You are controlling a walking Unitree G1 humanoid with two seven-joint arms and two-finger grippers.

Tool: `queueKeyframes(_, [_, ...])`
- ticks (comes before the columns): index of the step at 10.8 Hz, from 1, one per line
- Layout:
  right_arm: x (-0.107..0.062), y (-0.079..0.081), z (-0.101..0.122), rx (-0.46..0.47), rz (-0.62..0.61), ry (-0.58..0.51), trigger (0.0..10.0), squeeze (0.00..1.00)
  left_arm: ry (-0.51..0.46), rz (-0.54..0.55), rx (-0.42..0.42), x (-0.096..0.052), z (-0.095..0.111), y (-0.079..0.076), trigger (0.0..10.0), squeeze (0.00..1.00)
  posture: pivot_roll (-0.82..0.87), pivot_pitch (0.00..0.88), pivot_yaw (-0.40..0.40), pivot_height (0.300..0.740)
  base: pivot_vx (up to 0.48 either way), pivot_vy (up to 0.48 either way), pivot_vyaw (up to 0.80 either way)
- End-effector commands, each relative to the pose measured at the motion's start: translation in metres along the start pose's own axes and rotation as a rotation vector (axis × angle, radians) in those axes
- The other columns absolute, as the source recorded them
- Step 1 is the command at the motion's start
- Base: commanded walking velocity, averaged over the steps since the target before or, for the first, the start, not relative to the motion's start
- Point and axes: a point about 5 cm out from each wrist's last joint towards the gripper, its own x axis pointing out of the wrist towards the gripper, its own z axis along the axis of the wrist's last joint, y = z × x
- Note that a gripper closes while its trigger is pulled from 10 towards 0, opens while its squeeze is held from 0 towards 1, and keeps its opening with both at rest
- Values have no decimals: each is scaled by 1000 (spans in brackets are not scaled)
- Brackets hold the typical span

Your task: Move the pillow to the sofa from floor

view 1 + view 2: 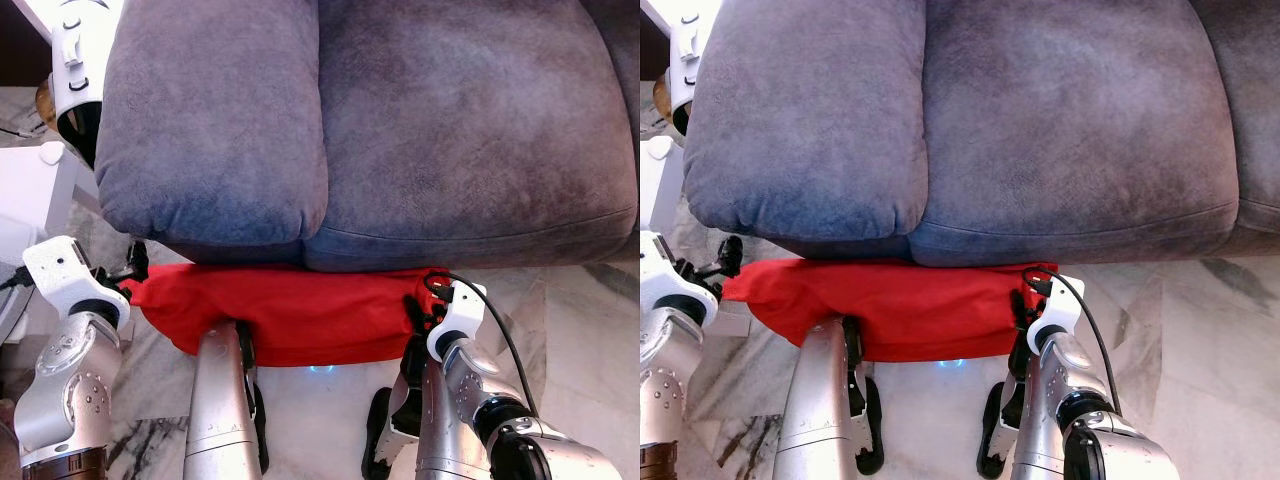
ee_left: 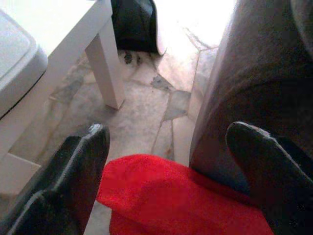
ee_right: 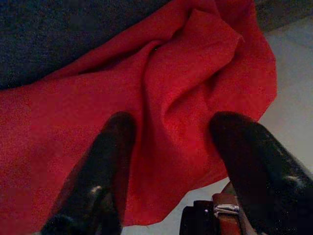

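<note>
A red pillow lies on the marble floor, pushed against the front of the grey sofa and partly under its seat overhang. My left gripper is at the pillow's left end; in the left wrist view it stands open, with the pillow corner low between its fingers and the sofa beside it. My right gripper is at the pillow's right end. In the right wrist view it is open, its fingers straddling a fold of the red fabric.
My two silver legs stand on the floor just in front of the pillow. A white side table and a white device stand left of the sofa. Bare marble floor lies to the right.
</note>
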Motion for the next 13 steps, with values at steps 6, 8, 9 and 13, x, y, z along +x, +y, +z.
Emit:
queueKeyframes(6, [-6,-5,-21,19,-14,59,0,0,31,22,-7,-3,-7,3,10000,0,316,479,16,524,0,0,0])
queueKeyframes(8, [-1,2,-3,45,14,-16,0,0,31,27,-13,0,-9,2,10000,0,307,460,14,524,0,0,0])
queueKeyframes(9, [4,10,19,81,42,-100,0,0,28,27,-18,2,-9,1,10000,0,300,450,14,524,0,0,0])
queueKeyframes(13, [11,41,76,127,195,-310,0,0,17,12,-37,11,-10,-7,10000,0,273,411,8,524,0,0,0])
